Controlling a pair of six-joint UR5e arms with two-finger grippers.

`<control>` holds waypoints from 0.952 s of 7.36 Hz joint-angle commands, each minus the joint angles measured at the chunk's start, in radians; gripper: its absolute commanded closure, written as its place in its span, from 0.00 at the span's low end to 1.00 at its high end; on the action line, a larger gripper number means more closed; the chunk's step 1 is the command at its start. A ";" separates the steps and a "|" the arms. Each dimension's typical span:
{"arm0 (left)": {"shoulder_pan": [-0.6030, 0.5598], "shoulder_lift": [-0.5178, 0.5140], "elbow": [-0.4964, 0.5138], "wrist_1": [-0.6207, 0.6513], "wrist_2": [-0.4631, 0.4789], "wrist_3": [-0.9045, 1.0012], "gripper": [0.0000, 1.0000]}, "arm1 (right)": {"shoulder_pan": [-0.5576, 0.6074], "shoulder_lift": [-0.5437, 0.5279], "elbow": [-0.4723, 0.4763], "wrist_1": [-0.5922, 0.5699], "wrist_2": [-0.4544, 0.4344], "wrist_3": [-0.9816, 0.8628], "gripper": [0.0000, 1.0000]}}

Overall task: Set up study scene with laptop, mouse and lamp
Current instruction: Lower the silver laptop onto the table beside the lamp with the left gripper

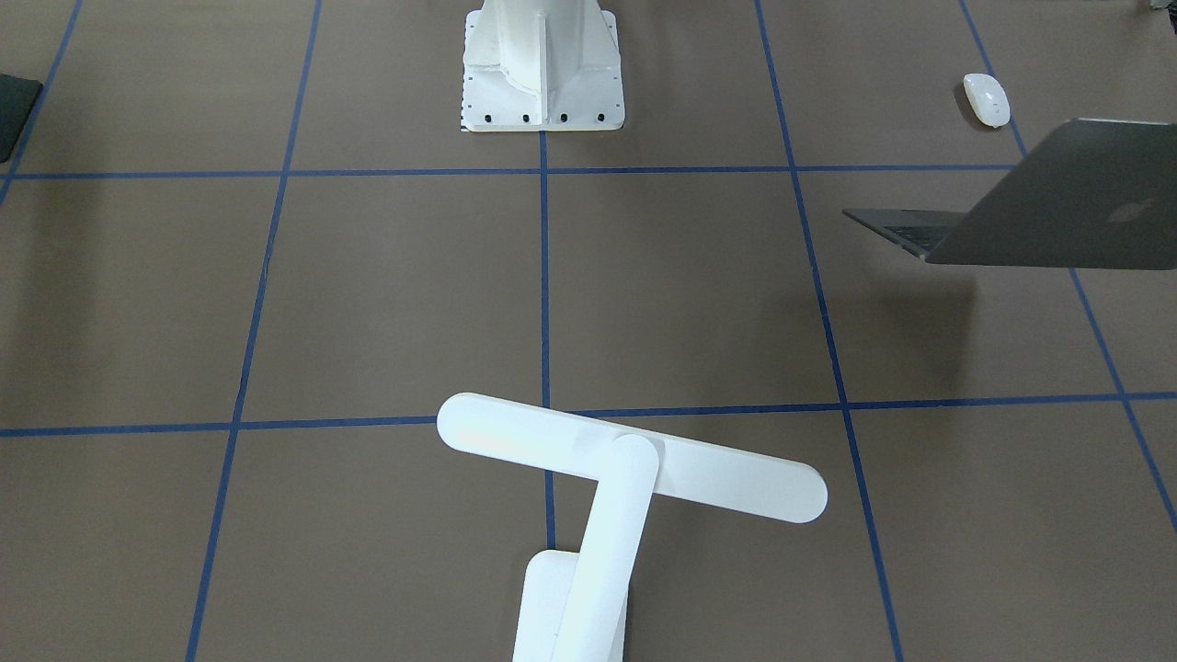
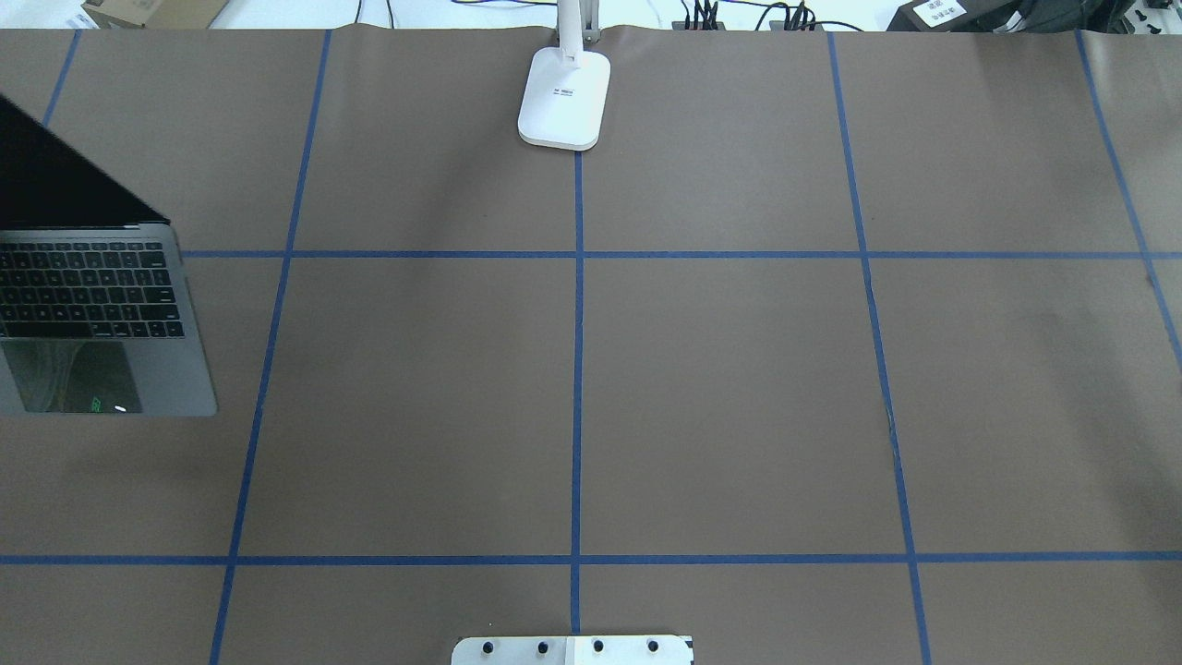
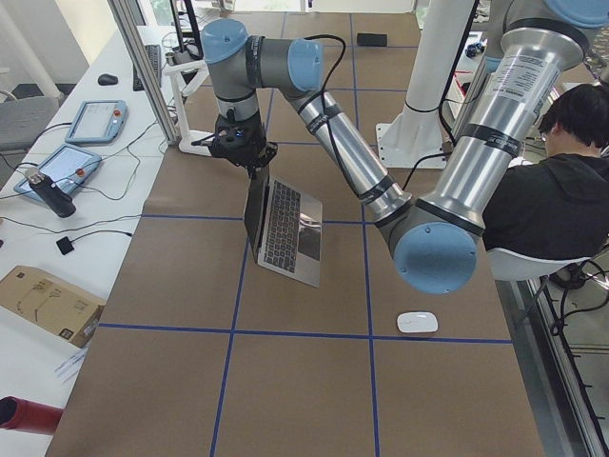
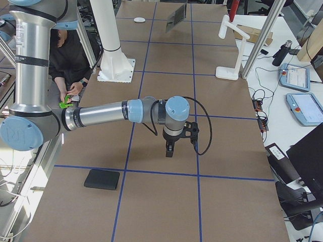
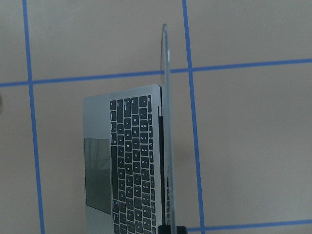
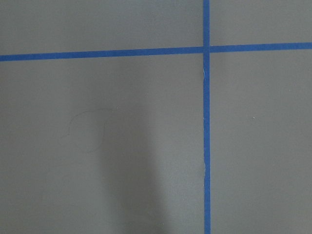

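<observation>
1. Brown paper covers the counter (image 2: 739, 388) from end to end, ruled into big squares by blue tape lines (image 2: 577, 369). A white bolted pedestal (image 1: 542, 83) stands at the robot's edge.
2. The laptop (image 3: 285, 228) hangs open from the left claw, above the counter's end on the robot's left. Its keyboard is turned toward the robot and its lid stands about upright.
3. The left claw (image 3: 253, 167) is right at the top edge of that lid, pointing down onto it. Its fingers pinch the lid. Its wrist camera looks down the lid edge-on, with the keys and trackpad off to one side.
4. The mouse (image 1: 986, 99) lies flat on the counter near the laptop, on the robot's side of it, apart and not touching.
5. The lamp (image 1: 625, 460) stands at the far edge from the robot, its base on the middle tape line. Its slim arm rises and the bar head reaches crosswise over the counter, well apart from laptop and mouse.
6. The right claw (image 4: 169, 153) points down over bare paper in the robot's right half, near a tape crossing. Whether its fingers are wide or narrow, I cannot tell.
7. A black square pad (image 4: 102, 179) lies flat near that claw, apart from it.
8. A person (image 3: 552, 190) in a dark top sits beside the robot's side of the counter.
</observation>
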 commanded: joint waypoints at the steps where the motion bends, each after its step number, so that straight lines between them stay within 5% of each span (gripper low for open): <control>1: 0.129 -0.083 -0.038 0.008 -0.011 -0.250 1.00 | 0.000 0.002 -0.009 -0.002 0.000 0.000 0.01; 5: 0.379 -0.228 -0.021 0.006 0.003 -0.521 1.00 | 0.000 0.001 -0.019 -0.002 0.006 0.002 0.01; 7: 0.460 -0.324 0.075 0.006 0.081 -0.561 1.00 | 0.000 0.001 -0.021 -0.002 0.008 0.002 0.01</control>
